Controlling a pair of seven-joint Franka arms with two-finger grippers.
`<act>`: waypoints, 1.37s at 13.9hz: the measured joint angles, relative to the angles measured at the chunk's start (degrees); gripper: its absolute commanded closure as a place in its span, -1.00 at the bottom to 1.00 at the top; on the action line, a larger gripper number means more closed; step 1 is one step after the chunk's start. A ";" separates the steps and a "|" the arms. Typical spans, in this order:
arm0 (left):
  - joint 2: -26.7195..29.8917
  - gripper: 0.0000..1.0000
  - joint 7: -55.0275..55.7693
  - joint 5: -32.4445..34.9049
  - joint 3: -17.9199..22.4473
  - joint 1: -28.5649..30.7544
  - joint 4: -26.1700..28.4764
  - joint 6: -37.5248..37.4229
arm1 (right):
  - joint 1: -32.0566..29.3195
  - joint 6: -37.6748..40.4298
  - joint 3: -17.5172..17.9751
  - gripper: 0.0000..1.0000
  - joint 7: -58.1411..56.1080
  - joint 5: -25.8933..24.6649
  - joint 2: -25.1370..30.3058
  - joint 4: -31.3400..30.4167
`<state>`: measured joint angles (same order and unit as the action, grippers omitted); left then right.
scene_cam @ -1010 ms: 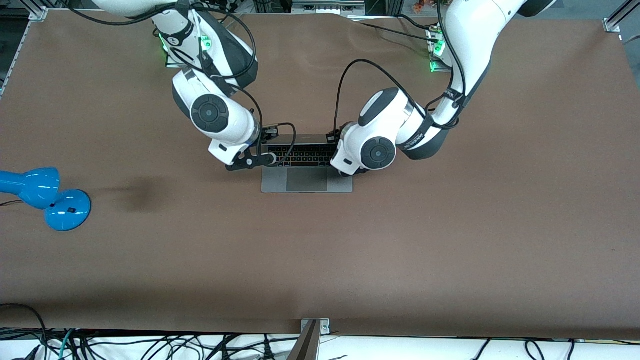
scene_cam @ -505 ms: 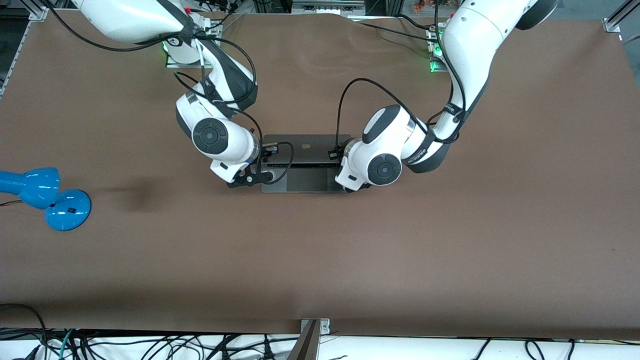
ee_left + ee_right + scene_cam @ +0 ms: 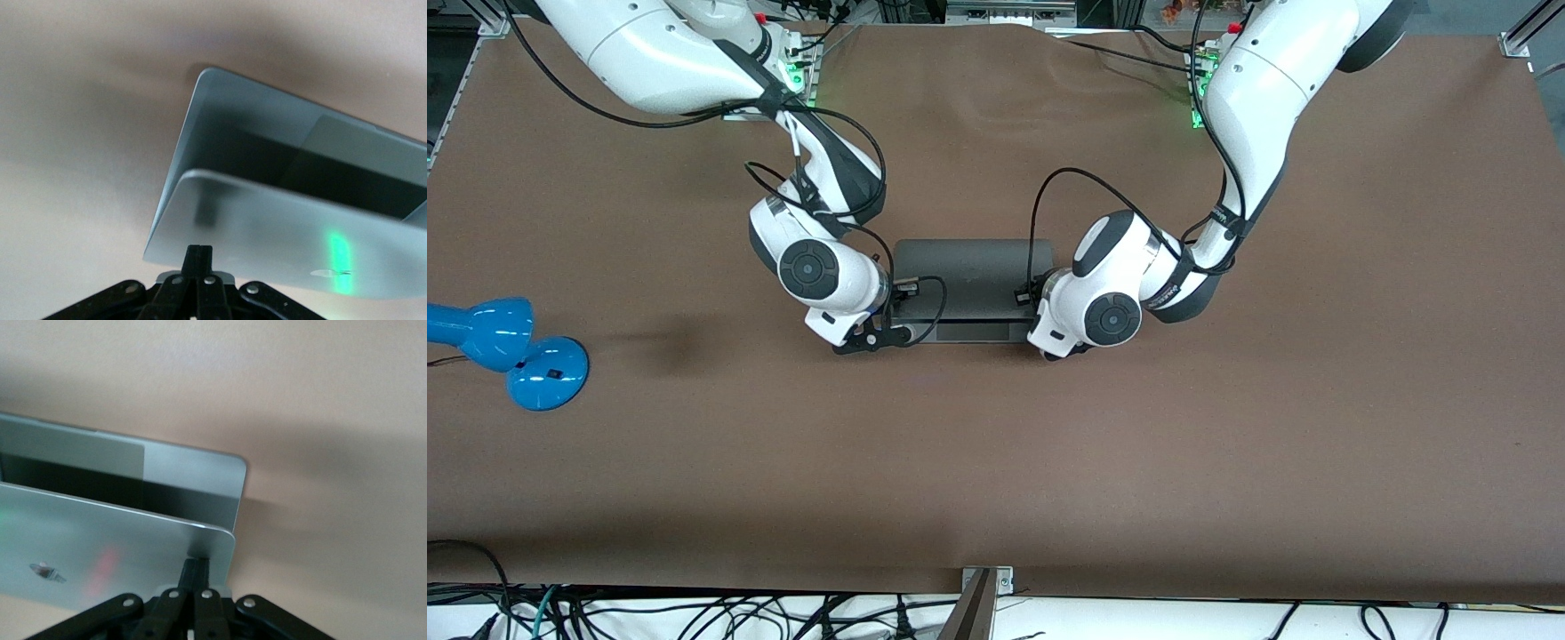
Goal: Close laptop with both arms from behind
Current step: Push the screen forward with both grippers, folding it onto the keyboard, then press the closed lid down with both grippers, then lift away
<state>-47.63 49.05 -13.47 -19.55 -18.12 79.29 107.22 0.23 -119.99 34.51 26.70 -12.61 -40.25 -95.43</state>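
**Change since earlier frames:** the lid of the laptop (image 3: 969, 276) has dropped from nearly upright to partly lowered. The keyboard is now covered, and both wrists have shifted lower in the frame with the lid.

**Left pincer** (image 3: 198, 259): clenched, grasping nothing, its tip pressed on the lid's back near one corner.

**Right pincer** (image 3: 197, 570): likewise clenched and empty, its tip on the lid's back at the other corner.

**Laptop:** middle of the front view, just above centre, between the two wrists. A wedge of gap shows between lid and base in both wrist views, and only a narrow strip of base (image 3: 974, 332) is still uncovered.

**Surface** (image 3: 1227, 444): brown.

**Blue lamp** (image 3: 507, 351): at the frame's edge toward the right arm's end, well apart.

**Hazards, judged:**
- Each tip bears close to a lid corner, so a small drift could slide it off the edge.
- Uneven descent of the two arms could twist the lid.
- A push along the surface rather than downward could skid the laptop toward the camera.
- The black cable (image 3: 934, 302) looping beside the lid corner could snag there.
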 measured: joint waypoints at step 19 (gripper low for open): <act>-3.54 -1.00 -0.56 5.31 0.39 0.17 -2.28 3.82 | -0.89 -1.73 0.01 -1.00 -0.29 -4.63 -7.09 7.27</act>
<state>-51.17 48.49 -8.16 -19.16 -17.95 77.01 111.04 -0.66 -121.72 34.52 26.42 -17.24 -47.34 -88.15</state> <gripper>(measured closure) 0.648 0.639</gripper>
